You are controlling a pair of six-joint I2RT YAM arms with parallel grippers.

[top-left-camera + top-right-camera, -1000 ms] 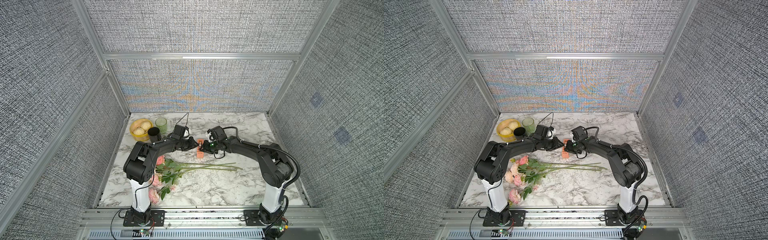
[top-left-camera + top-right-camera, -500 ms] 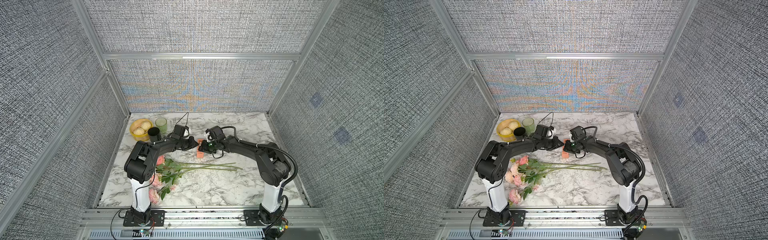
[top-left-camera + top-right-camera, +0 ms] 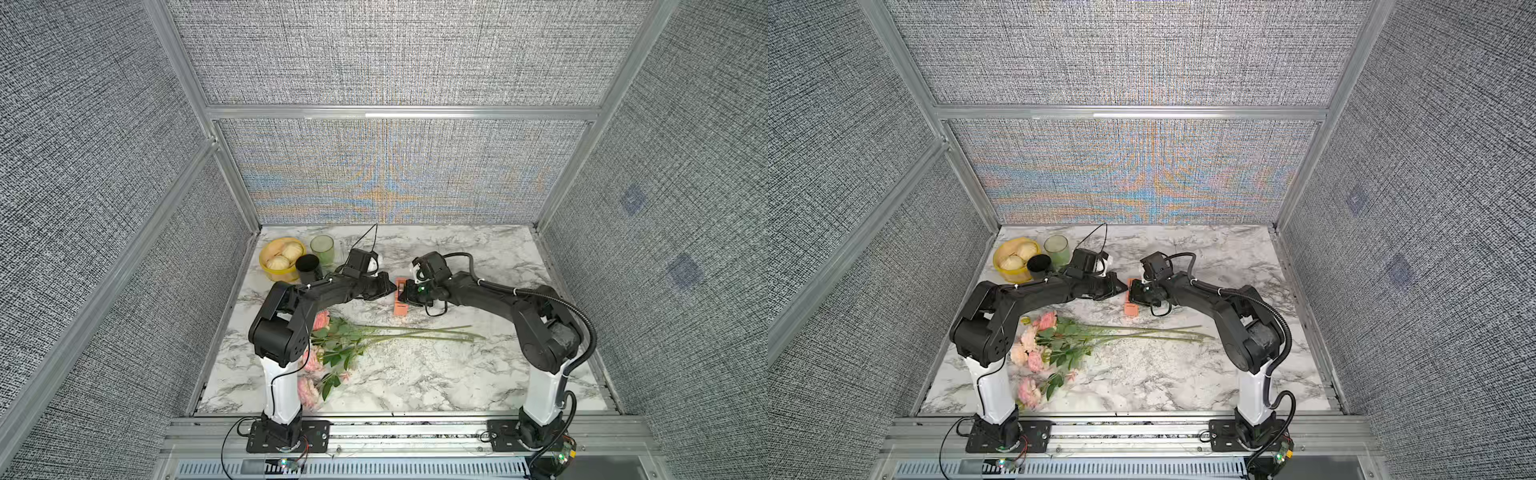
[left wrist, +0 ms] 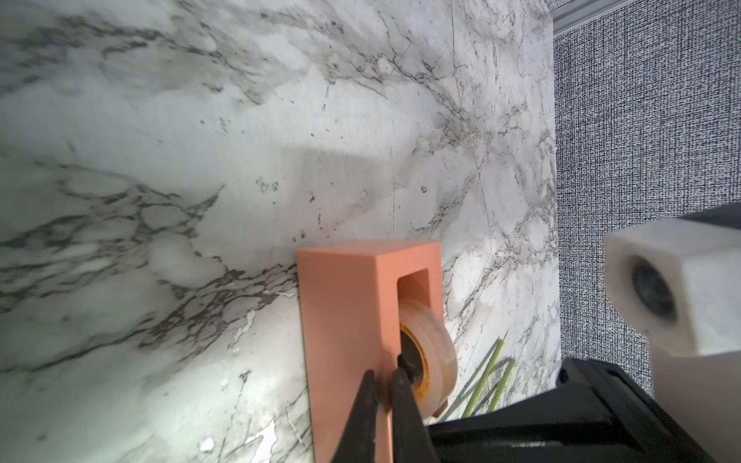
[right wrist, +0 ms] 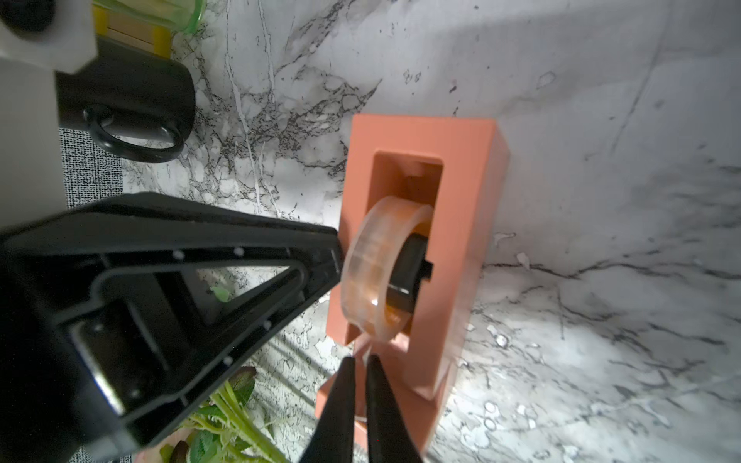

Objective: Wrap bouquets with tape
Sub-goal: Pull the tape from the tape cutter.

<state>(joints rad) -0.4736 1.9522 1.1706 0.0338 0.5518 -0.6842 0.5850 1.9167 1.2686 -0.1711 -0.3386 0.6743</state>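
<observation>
Salmon-orange plastic, the rectangular tape dispenser [image 3: 401, 309] sits between the arms' tips. The loose bouquet [image 3: 345, 337] of pink ruffled flowers on long green stems lies nearer the bases. Drawing off a strip looks to be the step in hand. The left gripper [image 4: 383, 377] is clenched on the dispenser's slot wall. The right gripper [image 5: 361, 362] is pinched shut, seemingly on the end of the clear tape [image 5: 373, 268]. Next it needs a steady pull off the roll. Only the wrist views show the pinches; only the top views show the whole bouquet.
</observation>
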